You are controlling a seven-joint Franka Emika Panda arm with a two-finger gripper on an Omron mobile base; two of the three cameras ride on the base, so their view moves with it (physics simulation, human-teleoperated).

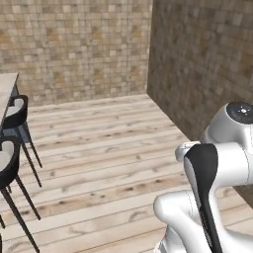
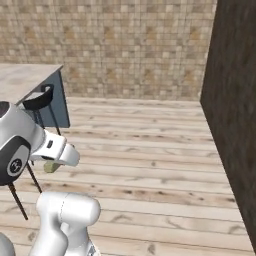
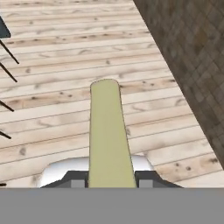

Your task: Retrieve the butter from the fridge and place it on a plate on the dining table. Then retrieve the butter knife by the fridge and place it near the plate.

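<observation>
Already clamped in the pincer (image 3: pixel 109 181), butter (image 3: pixel 108 135) pointed straight ahead; dining worktop (image 2: pixel 22 80) lay upper left.

In the hand view the butter (image 3: pixel 108 135) rises from between the gripper (image 3: pixel 109 181) fingertips, and its lower end is hidden there, so the full length of the stick cannot be seen. In the right base view only a small pale corner of the butter (image 2: pixel 50 166) shows under the white hand, and the fingers themselves are covered by the arm. The dining table (image 1: pixel 6 89) is cut by the left edge of the left base view, so only a narrow corner of its top is visible, and the dark stools (image 1: pixel 11 148) beside it are cut by the same edge.
</observation>
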